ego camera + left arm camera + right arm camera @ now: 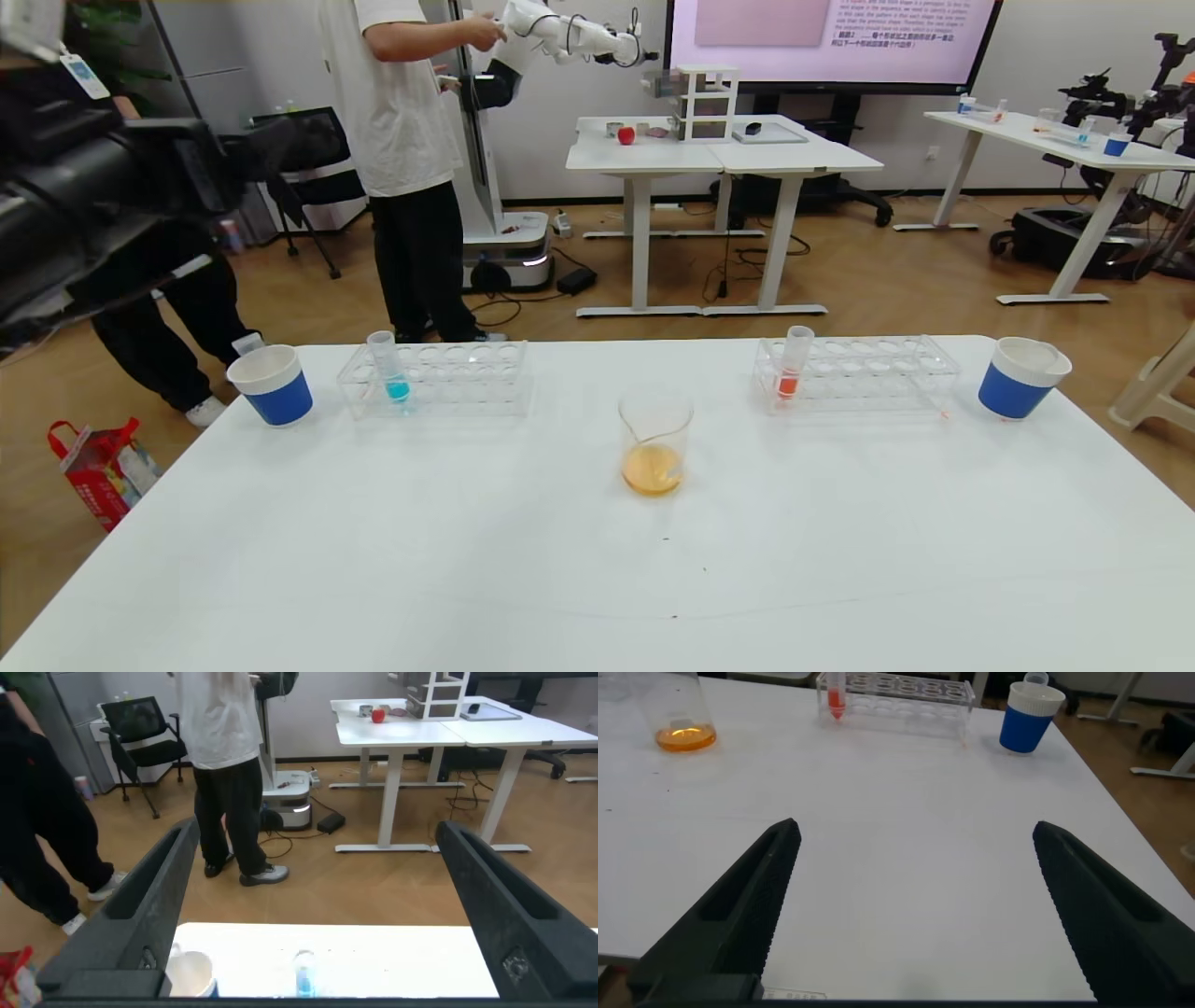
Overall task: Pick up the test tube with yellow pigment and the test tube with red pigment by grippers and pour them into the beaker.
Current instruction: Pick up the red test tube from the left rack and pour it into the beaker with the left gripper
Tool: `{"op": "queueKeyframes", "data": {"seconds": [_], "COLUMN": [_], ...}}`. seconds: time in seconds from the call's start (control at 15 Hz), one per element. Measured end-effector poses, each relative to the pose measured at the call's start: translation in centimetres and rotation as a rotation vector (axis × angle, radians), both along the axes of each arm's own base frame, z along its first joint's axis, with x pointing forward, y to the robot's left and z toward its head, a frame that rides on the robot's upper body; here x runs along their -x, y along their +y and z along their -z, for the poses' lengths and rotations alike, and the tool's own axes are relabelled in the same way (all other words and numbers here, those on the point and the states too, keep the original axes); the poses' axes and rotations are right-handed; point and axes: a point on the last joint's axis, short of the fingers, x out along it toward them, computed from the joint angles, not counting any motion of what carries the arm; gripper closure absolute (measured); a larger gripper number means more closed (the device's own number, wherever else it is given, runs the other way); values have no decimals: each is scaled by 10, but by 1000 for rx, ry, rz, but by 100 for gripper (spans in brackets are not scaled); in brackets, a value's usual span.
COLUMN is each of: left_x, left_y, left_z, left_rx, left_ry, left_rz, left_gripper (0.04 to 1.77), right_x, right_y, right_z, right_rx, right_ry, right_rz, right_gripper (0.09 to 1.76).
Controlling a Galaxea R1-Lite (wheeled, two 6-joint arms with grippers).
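Note:
The beaker (pixel 655 455) stands mid-table and holds orange liquid; it also shows in the right wrist view (pixel 682 719). The test tube with red pigment (pixel 793 365) stands upright in the right-hand clear rack (pixel 873 373) and shows in the right wrist view too (pixel 835 694). The test tube with yellow pigment is out of view. My left gripper (pixel 318 831) is open and empty, off the table's near side, facing a cyan-liquid tube (pixel 305 973). My right gripper (pixel 915 829) is open and empty above bare table, well short of the red tube. Only the left gripper shows in the head view.
A second clear rack (pixel 457 378) at the left holds the cyan tube (pixel 389 368). Blue-and-white paper cups stand at the far left (pixel 272 384) and far right (pixel 1021 376) of the white table (pixel 597 579). People and another robot stand beyond the table's far edge.

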Motion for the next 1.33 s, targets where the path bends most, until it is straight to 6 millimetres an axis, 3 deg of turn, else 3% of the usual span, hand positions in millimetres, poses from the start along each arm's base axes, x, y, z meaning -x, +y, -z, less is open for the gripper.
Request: {"op": "queueKeyframes", "data": {"seconds": [0.2,0.33,0.8,1.13,1.33], "left_x": [60,100,234,289,310], "left_y": [15,23,37,40,36], "left_z": [-14,-12,25,64,84], "left_rx": [-24,-39,-43,-19,-34], "left_ry": [-16,2,86,-17,-99], "left_rz": [-40,-66,-173,-240,-136], "left_gripper": [6,6,6,6,6], "right_x": [0,0,0,0,0], "right_y": [0,0,0,0,0], "right_z": [0,0,0,0,0], "right_rx": [0,0,0,0,0], "right_ry": [0,0,0,0,0], "right_rz": [0,0,0,0,0], "right_gripper": [11,11,11,11,11]}}
